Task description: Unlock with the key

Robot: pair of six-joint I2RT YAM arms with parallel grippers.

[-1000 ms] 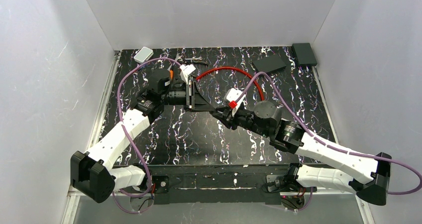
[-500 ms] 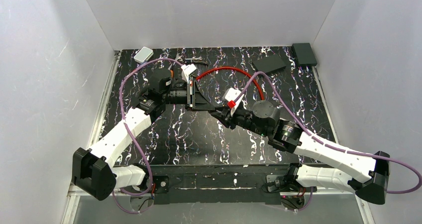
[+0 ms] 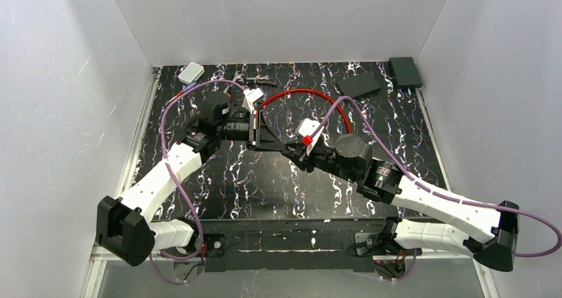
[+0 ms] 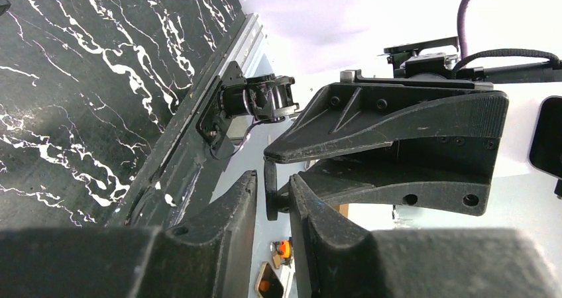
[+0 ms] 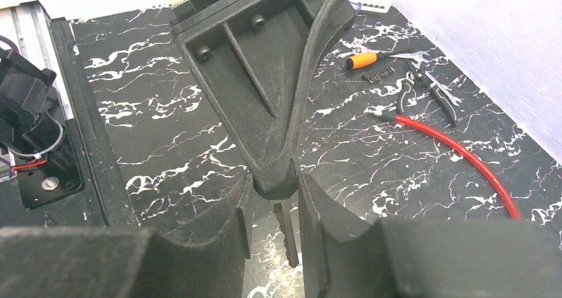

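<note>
My left gripper (image 3: 278, 144) and right gripper (image 3: 293, 149) meet tip to tip over the middle of the table. In the right wrist view the left gripper (image 5: 265, 79) pinches the head of a dark key (image 5: 286, 235). The key's toothed blade hangs between the right gripper's (image 5: 273, 179) parted fingers, with a gap on each side. In the left wrist view the key (image 4: 272, 192) stands edge-on between the left gripper's fingertips (image 4: 270, 175), with the right gripper (image 4: 397, 132) just beyond. I cannot pick out a lock body. A red cable (image 3: 311, 96) loops at the back.
An orange-handled screwdriver (image 5: 363, 59) and pliers (image 5: 431, 86) lie by the end of the red cable (image 5: 457, 152). A white box (image 3: 191, 72) sits at the back left. Two black boxes (image 3: 358, 84) (image 3: 405, 71) sit at the back right. White walls enclose the table.
The right arm has crept a little left toward the left gripper. The two grippers stay joined at the tips and the key stays between them.
</note>
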